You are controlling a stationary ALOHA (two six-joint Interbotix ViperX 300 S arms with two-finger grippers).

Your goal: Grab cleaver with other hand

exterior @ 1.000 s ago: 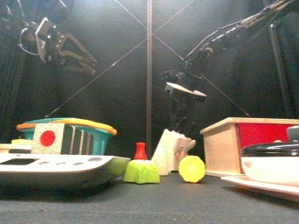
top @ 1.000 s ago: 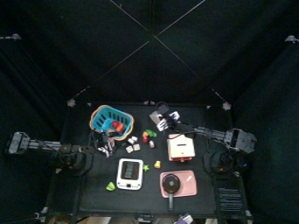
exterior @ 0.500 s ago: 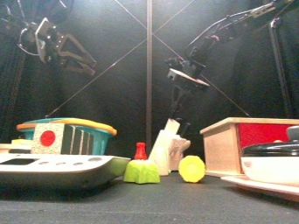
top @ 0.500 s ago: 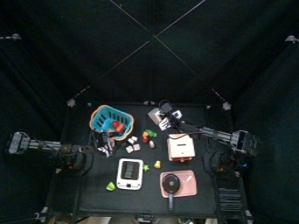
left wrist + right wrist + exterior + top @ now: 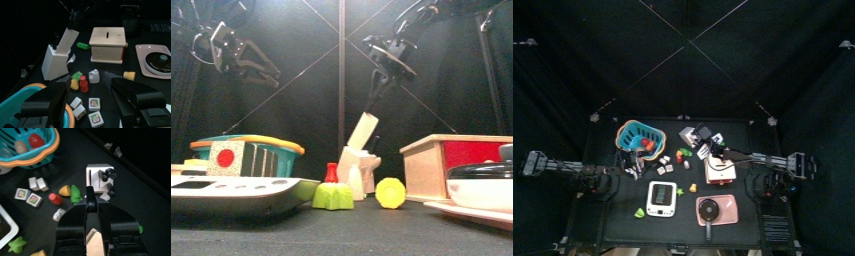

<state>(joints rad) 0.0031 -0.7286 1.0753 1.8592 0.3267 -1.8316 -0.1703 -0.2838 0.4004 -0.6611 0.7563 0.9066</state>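
My right gripper (image 5: 374, 80) hangs above the counter (image 5: 372, 232), jaws clamped on the dark handle of the cleaver (image 5: 364, 133). Its broad whitish blade points down, tip just above a white knife block (image 5: 364, 170). My left gripper (image 5: 238, 52), jaws wide open and empty, waits well apart.

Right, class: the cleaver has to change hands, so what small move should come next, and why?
Probably keep the left pincer, open and high at the far left, waiting and bring across the cleaver. The right pincer grips its dark handle, with the blade hanging just over the knife block, so the blade is free to take.
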